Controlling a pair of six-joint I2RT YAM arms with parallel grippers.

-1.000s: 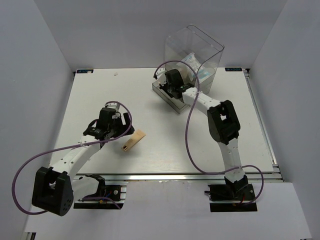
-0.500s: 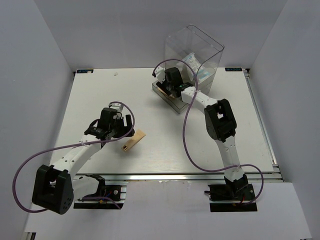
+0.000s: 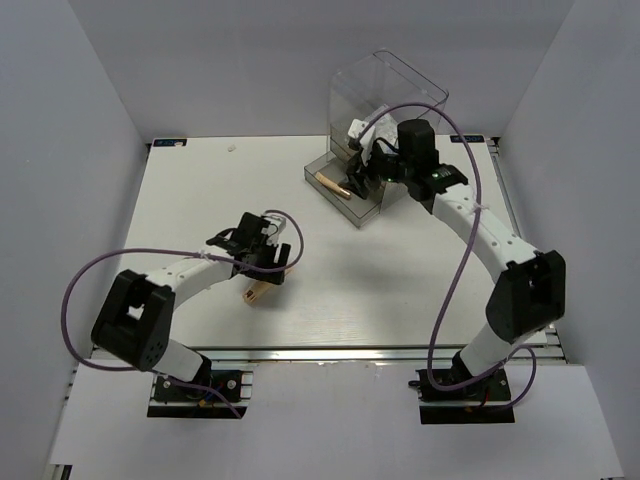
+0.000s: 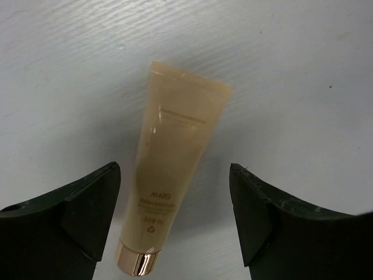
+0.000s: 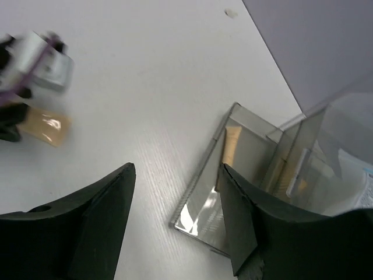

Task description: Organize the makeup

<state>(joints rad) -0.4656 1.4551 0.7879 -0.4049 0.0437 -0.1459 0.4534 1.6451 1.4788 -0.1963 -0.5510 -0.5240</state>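
Step, judged: grasping tube (image 4: 175, 157). It lies flat on the table, 7 o'clock of centre, straddled by left gripper (image 4: 173, 175), fingers spread, untouched. Right gripper (image 5: 176, 172) spread, empty, by drawer box (image 3: 390, 100), 1 o'clock. Next: descend, close mid-body.

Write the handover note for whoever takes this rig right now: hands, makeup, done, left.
Left hand: open, empty, fingers either side of the beige tube, not touching it. The tube lies flat on the table.
Right hand: open, empty, over the pulled-out drawer of the clear box.
Done: gold stick lies in the drawer; a white blue-printed packet is inside the box.
Left: grasp the tube and put it away. Sponges are not in view, so check for them.
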